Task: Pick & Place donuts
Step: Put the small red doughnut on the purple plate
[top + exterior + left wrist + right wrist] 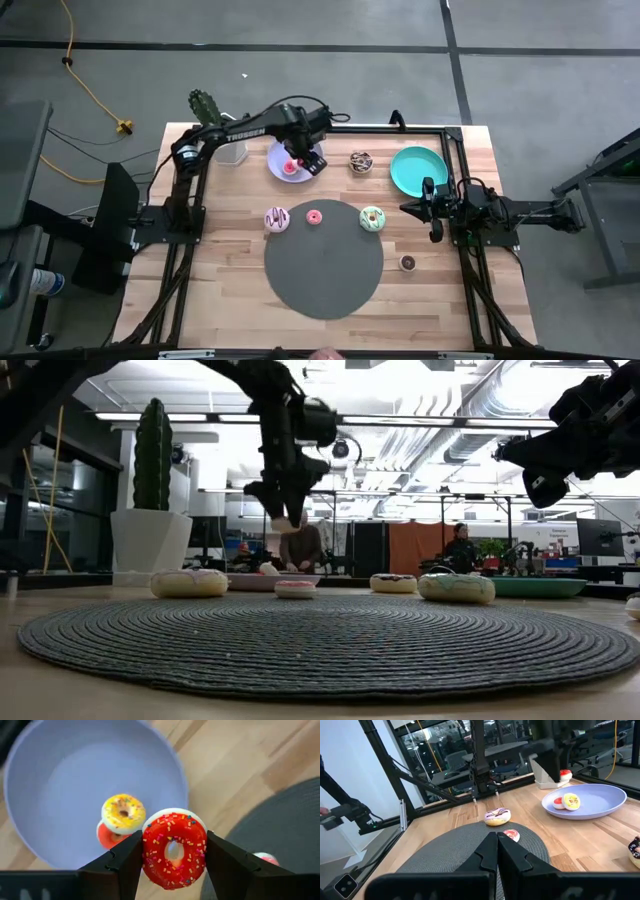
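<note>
A red sprinkled donut (174, 849) is held by my left gripper (298, 165) above the near-right rim of the lavender plate (276, 150). On the plate lies a yellow donut (123, 812), resting partly on an orange-red one (106, 836). A white-purple donut (276, 219), a pink one (314, 216) and a green one (372, 218) sit along the far edge of the dark grey mat (323, 265). My right gripper (408, 208) waits shut at the table's right, near the teal plate (418, 170). My left gripper pinches the red donut by two opposite sides of its outer rim (148, 852) between its two fingers (125, 862). The fingers come from above, pointing steeply down. The donut hangs clear of the plate, its iced face turned up toward the wrist camera.
A chocolate donut (361, 161) lies between the two plates, and a small brown one (408, 262) lies right of the mat. A potted cactus (205, 104) stands at the far left corner. A black frame (195, 215) runs along the table's edges. People sit beyond the table.
</note>
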Action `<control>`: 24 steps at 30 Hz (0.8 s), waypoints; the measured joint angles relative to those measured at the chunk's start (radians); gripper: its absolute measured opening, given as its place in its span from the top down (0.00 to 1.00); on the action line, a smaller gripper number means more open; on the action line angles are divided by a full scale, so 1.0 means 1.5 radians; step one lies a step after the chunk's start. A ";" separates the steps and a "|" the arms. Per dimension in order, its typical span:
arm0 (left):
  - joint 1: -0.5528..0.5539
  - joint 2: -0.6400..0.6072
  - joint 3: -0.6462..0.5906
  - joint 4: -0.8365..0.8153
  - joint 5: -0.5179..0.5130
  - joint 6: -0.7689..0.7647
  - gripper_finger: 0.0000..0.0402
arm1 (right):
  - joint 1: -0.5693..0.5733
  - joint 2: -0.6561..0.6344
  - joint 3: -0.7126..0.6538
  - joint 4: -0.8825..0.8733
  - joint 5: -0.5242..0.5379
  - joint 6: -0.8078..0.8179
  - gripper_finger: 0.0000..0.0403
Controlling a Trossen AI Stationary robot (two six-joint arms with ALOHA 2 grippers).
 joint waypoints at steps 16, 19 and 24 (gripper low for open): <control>0.085 0.026 -0.001 0.000 -0.008 0.057 0.53 | 0.000 0.000 0.000 0.000 0.000 0.000 1.00; 0.103 0.026 -0.001 0.005 -0.009 0.085 0.53 | 0.000 0.000 0.000 0.000 0.000 0.000 1.00; 0.124 0.031 0.000 0.006 -0.010 0.146 0.53 | 0.000 0.000 0.000 0.000 0.000 0.000 1.00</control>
